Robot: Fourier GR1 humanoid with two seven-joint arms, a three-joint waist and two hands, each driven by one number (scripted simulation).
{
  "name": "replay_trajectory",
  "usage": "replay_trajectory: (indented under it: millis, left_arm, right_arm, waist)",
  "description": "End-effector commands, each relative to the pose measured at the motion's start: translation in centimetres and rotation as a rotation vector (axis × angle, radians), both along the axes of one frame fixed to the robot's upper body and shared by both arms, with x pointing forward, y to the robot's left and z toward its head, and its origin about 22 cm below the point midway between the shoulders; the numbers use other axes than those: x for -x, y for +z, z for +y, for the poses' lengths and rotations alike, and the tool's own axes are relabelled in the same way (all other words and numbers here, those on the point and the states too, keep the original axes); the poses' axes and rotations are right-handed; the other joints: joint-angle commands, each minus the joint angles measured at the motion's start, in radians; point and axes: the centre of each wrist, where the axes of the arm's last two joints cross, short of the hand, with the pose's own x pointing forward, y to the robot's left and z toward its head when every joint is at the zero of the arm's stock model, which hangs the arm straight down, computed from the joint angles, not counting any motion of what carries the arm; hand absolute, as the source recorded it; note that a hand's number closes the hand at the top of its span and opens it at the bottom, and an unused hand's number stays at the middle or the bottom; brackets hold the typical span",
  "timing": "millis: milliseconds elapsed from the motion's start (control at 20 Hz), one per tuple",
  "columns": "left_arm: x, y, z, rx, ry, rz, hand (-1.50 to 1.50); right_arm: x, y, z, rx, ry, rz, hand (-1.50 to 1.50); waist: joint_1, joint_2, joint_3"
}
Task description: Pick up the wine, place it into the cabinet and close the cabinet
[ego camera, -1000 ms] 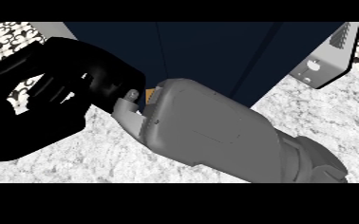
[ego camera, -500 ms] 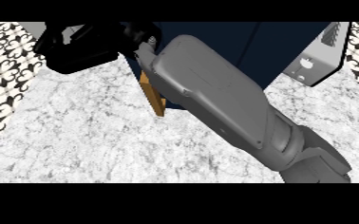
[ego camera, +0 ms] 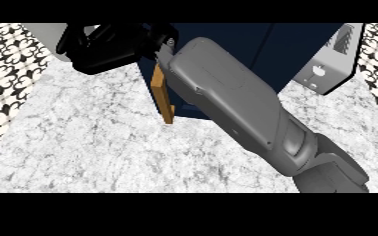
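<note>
My right hand (ego camera: pixel 107 50) is at the upper left, against the left front of the dark blue cabinet (ego camera: pixel 244 50). Its fingers look relaxed and nothing shows in them. The grey right forearm (ego camera: pixel 236 100) runs from the lower right up to the hand and covers much of the cabinet front. A thin wooden door edge (ego camera: pixel 162 97) stands upright just left of the forearm, below the hand. No wine bottle shows in this view. My left hand is out of the picture.
A silver appliance (ego camera: pixel 328 62) stands at the right of the cabinet. The marble counter (ego camera: pixel 96 145) spreads across the lower left. A black-and-white patterned floor (ego camera: pixel 15 65) runs along the left edge.
The right hand has moved up and away from me toward the cabinet's left front. The wooden door edge, nearly hidden before, now shows below the hand.
</note>
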Motion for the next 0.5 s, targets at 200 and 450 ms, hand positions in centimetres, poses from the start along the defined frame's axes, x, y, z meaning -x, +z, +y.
replay_trajectory:
  millis: [200, 450]
  left_arm:
    - [-0.4, 0.3, -1.4, 0.045, -0.050, -0.003, -1.50]
    - [-0.5, 0.5, -2.7, 0.064, -0.099, 0.029, -1.50]
  right_arm:
    - [-5.6, -1.7, -9.5, -0.042, -0.336, 0.044, 1.50]
    - [-5.7, -2.6, -9.5, -0.044, -0.324, 0.051, 1.50]
  waist:
    - [-0.066, 0.052, 0.023]
    - [-0.073, 0.058, 0.023]
